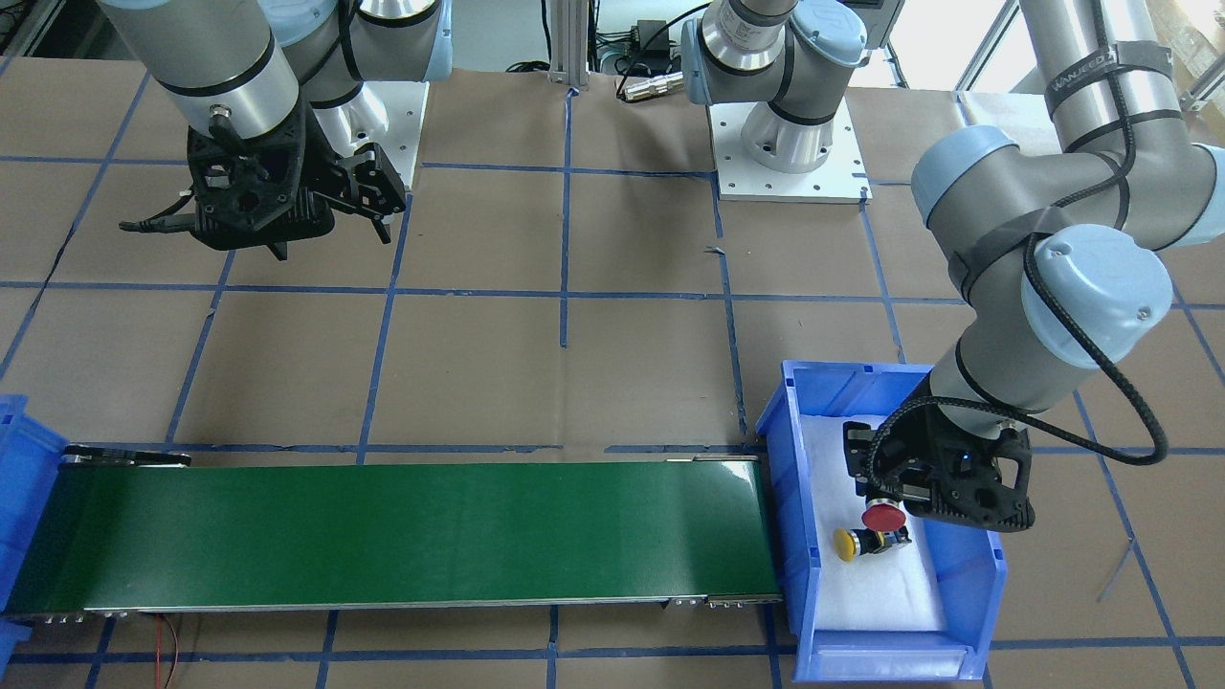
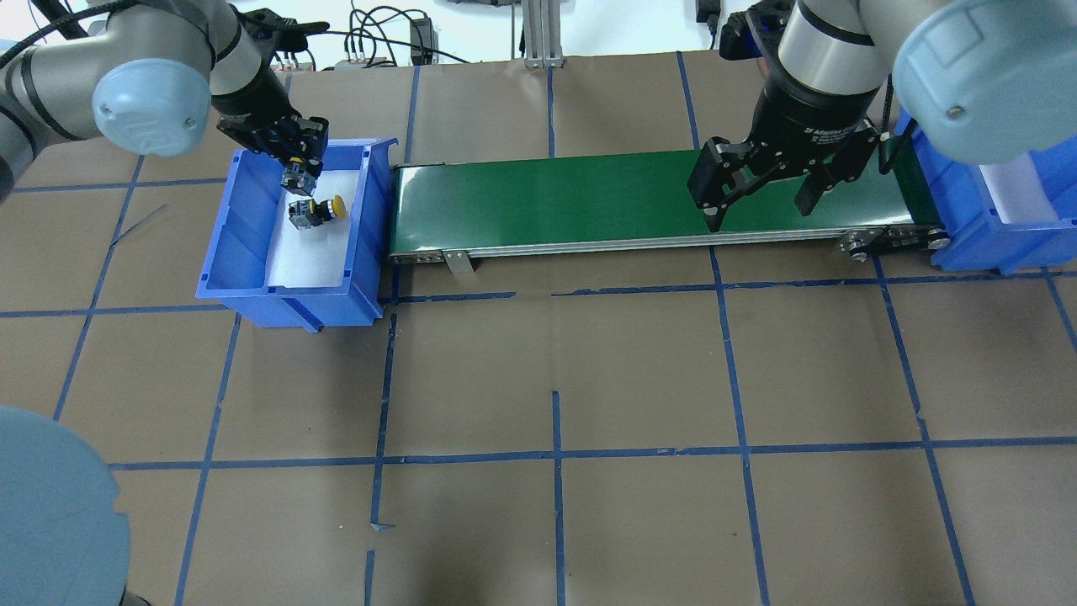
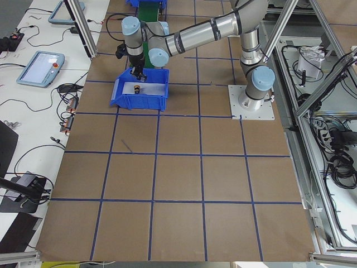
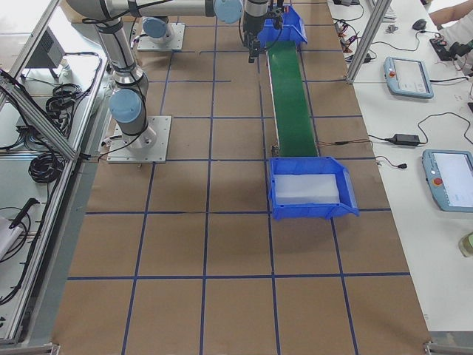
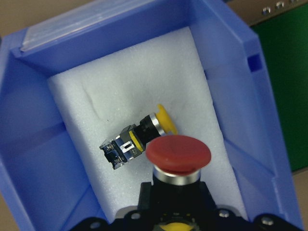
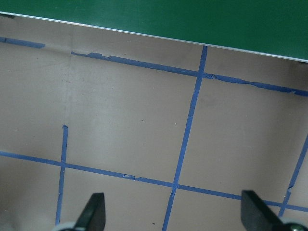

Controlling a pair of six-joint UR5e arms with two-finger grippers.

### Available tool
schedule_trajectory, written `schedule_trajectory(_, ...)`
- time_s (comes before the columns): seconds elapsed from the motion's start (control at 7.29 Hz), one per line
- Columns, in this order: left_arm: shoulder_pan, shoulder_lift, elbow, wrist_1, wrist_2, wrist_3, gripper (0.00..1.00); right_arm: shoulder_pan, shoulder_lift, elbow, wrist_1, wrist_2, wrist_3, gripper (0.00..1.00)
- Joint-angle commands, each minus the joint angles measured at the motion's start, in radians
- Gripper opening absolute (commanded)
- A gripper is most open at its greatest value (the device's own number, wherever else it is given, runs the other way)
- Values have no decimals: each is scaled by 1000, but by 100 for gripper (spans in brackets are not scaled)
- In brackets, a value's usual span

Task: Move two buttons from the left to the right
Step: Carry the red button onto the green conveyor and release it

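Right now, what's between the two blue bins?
The green conveyor belt runs from the left bin to the right bin, and nothing lies on it. The overhead and front-facing views both show this.

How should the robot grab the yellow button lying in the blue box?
Probably pinch the yellow button by its boxy black-grey body, coming straight down from above. It lies on its side on the white foam, so the body's flat sides are open to a pinch; the rounded cap would likely slip. The left gripper holds the red button right now.
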Motion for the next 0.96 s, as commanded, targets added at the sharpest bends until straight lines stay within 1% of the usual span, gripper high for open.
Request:
schedule_trajectory(0.0,-126,-43,78,-1,-4,-333,18,0,0,0,0,2,-1,100)
schedule_trajectory(0.14,-195,-98,124,-2,-24,-404,19,0,0,1,0,2,-1,100)
schedule_trajectory(0.27,-266,-177,151,-1,-18,-453,19,0,0,1,0,0,-4,100)
schedule_trajectory(0.41,-297,-234,154,12,-24,-458,19,-2,0,1,0,-3,-2,100)
schedule_trajectory(0.69,-311,-258,143,4,-19,-461,20,-5,-1,1,0,-3,-1,100)
schedule_trajectory(0.82,-312,-262,137,4,-9,-462,54,-5,0,1,0,-3,1,100)
